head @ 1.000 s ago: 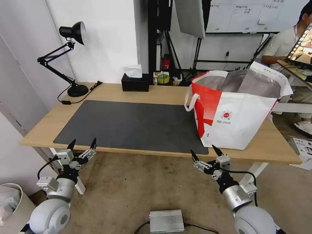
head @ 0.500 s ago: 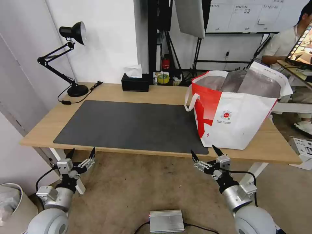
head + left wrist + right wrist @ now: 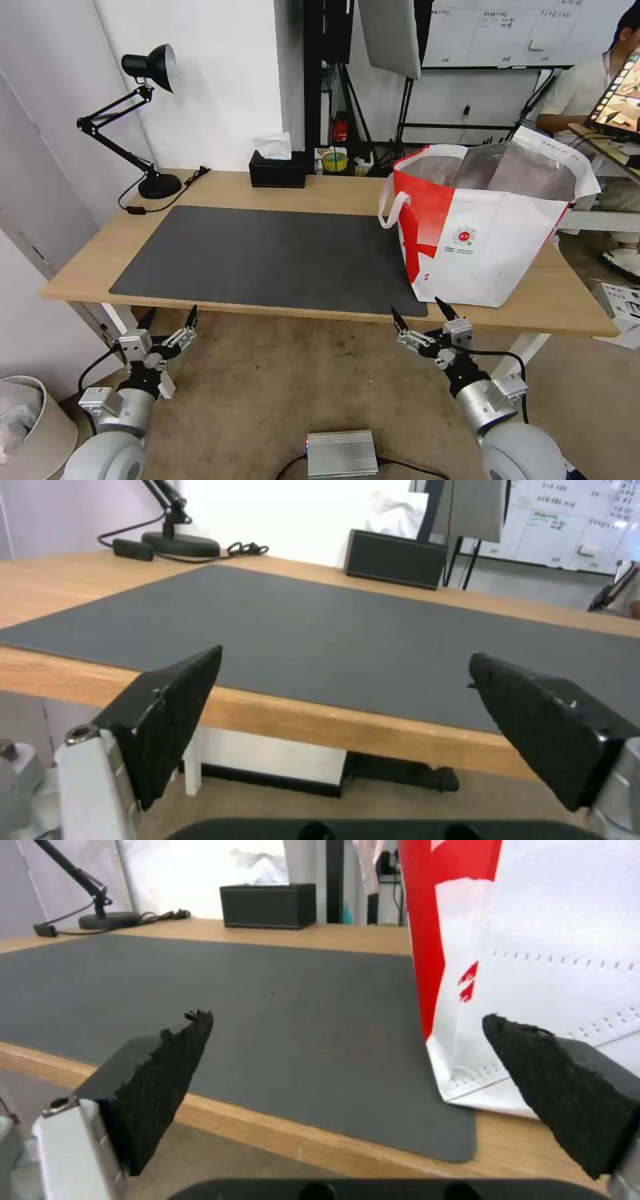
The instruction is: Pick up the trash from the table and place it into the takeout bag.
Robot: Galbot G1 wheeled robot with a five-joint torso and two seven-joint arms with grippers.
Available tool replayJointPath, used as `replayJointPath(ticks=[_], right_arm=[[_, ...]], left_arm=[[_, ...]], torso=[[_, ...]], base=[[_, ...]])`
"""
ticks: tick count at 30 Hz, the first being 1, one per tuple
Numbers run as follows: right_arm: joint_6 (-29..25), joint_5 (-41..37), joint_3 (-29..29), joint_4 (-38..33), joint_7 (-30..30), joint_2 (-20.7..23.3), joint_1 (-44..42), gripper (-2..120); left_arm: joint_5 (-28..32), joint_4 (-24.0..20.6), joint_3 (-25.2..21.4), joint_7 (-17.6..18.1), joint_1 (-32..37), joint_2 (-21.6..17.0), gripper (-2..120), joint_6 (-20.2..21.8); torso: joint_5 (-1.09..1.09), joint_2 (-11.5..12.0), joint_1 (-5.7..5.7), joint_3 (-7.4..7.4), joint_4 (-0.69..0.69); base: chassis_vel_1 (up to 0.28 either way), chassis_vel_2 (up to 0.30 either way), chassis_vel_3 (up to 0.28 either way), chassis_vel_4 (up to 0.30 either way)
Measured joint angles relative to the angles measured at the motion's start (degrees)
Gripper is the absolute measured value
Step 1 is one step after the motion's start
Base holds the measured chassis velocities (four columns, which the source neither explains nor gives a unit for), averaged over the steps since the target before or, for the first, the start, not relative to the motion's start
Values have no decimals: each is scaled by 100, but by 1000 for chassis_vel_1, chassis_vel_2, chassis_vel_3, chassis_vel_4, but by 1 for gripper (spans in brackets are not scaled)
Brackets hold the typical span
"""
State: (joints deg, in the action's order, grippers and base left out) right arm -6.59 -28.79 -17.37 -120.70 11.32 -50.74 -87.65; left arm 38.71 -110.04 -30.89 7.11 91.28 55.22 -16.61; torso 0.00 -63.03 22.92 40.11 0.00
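— Where's the takeout bag (image 3: pixel 490 227)?
— At the table's (image 3: pixel 87 267) right end, on the mat's (image 3: pixel 267 257) corner; lamp (image 3: pixel 150 120) and tissue box (image 3: pixel 277 171) along the back edge.
— The grippers?
— Left gripper (image 3: pixel 169 317) and right gripper (image 3: pixel 421 315) just off the front edge, fingers spread, empty.

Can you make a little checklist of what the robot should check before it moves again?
1. Left gripper open, holding nothing: ok.
2. Right gripper open, holding nothing: ok.
3. Both grippers in front of the table edge, off the top: ok.
4. Takeout bag upright with its mouth open: ok.
5. Trash lying on the dark grey mat to pick up: not ok, none there.
6. What is inside the bag: cannot tell.
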Motion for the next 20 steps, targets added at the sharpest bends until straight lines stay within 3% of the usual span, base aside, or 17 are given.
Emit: replayJointPath(ticks=[20], right_arm=[[0, 0, 0, 0, 0, 0, 0, 100]], left_arm=[[0, -1, 7, -1, -9, 0, 100, -1]], torso=[[0, 0, 0, 0, 0]], base=[[0, 0, 0, 0]])
